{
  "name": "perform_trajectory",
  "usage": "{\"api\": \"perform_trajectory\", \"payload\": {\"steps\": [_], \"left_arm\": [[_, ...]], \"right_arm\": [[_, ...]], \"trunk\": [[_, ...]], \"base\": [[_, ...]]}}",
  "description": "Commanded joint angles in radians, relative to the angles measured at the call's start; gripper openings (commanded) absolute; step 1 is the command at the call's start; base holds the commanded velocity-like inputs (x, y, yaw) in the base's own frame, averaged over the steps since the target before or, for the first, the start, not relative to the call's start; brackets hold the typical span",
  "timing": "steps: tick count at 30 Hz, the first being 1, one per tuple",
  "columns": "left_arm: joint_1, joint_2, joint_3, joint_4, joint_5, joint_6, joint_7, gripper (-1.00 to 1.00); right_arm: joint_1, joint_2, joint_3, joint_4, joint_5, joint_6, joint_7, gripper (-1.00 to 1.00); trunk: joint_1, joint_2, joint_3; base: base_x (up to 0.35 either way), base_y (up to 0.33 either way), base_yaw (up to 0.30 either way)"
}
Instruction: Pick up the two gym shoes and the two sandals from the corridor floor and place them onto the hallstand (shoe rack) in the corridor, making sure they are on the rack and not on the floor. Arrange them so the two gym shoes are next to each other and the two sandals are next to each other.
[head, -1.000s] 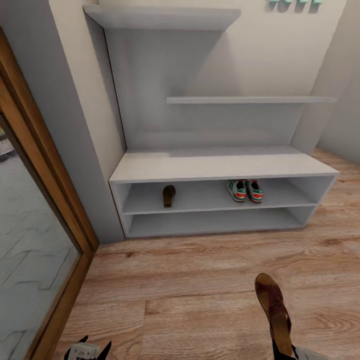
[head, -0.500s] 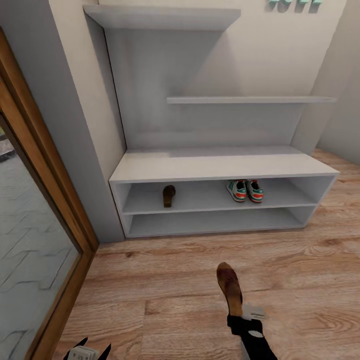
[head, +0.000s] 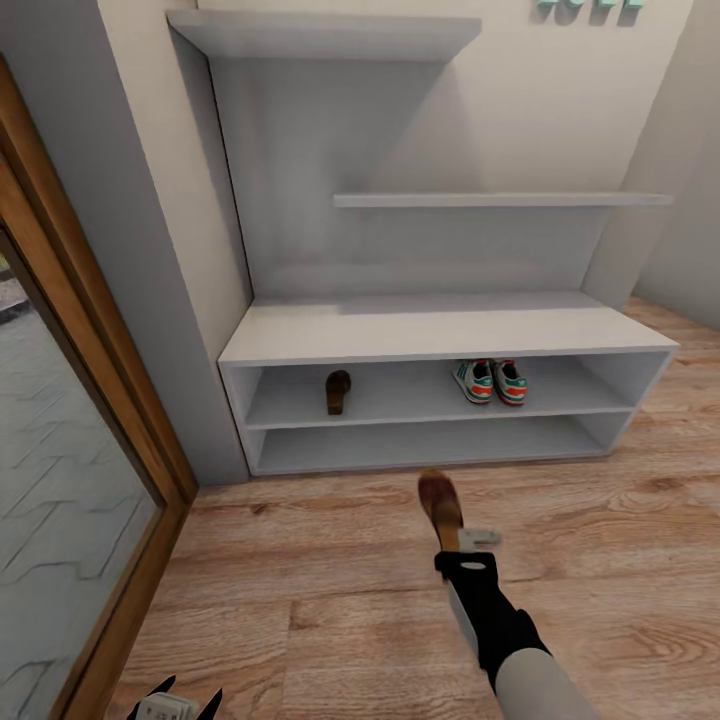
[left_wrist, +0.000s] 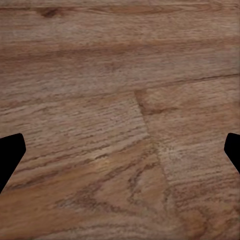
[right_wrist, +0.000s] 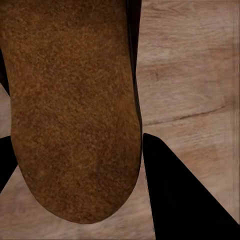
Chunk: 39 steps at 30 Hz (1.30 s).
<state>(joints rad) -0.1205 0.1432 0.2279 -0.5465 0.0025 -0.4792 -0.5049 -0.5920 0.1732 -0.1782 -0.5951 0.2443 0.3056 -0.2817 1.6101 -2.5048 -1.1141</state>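
One sandal (head: 440, 505), clamped in the right claw (head: 452, 535), has swung nearer the hallstand (head: 440, 335); the left claw (head: 175, 700) hangs open, empty

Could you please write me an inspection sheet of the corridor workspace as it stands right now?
Surface: wood-plank corridor floor; no shoes lying on it.
Job's things: hallstand holds the two gym shoes side by side on the upper shelf level, right of centre; one sandal on the same level, left part; second sandal held above the floor, in front of the stand.
Clutter: nothing seen.
End effectors: right end effector shut on the second sandal; left end effector open, low over bare floor.
Cables: nothing seen.
Surroundings: wood-framed glass door to the left; beige wall behind.
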Motion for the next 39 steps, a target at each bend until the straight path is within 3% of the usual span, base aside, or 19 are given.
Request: {"api": "perform_trajectory", "payload": {"steps": [1,14,16,19,29,39], "left_arm": [[-0.001,-0.001,0.005,0.001,0.000,-0.001,-0.009,1.00],[-0.001,-0.002,0.004,0.001,-0.001,0.001,-0.009,1.00],[-0.001,-0.004,0.004,0.002,-0.001,0.001,-0.009,1.00],[-0.001,-0.005,0.003,0.002,-0.003,0.002,-0.009,1.00],[-0.001,-0.007,-0.001,0.001,-0.003,0.004,-0.007,1.00],[-0.001,-0.010,-0.002,0.001,-0.003,0.003,-0.007,1.00]], "right_arm": [[-0.008,0.001,-0.004,-0.001,0.006,0.018,-0.005,-1.00],[-0.045,0.001,0.015,-0.009,0.003,0.070,-0.027,-1.00],[-0.046,0.001,0.087,-0.012,0.004,0.069,-0.026,-1.00],[-0.046,0.001,0.137,-0.012,0.004,0.069,-0.027,-1.00],[-0.045,0.001,0.144,-0.012,0.006,0.069,-0.026,-1.00],[-0.045,0.001,0.142,-0.015,0.006,0.069,-0.028,-1.00]], "trunk": [[0.000,0.000,-0.001],[0.000,0.000,-0.001],[0.000,0.000,-0.001],[0.000,0.000,-0.001],[0.000,0.000,-0.001],[0.000,0.000,-0.008]], "base": [[0.000,0.000,0.000],[0.000,0.000,0.000],[0.000,0.000,0.000],[0.000,0.000,0.000],[0.020,0.000,0.000],[0.291,0.000,0.110]]}}
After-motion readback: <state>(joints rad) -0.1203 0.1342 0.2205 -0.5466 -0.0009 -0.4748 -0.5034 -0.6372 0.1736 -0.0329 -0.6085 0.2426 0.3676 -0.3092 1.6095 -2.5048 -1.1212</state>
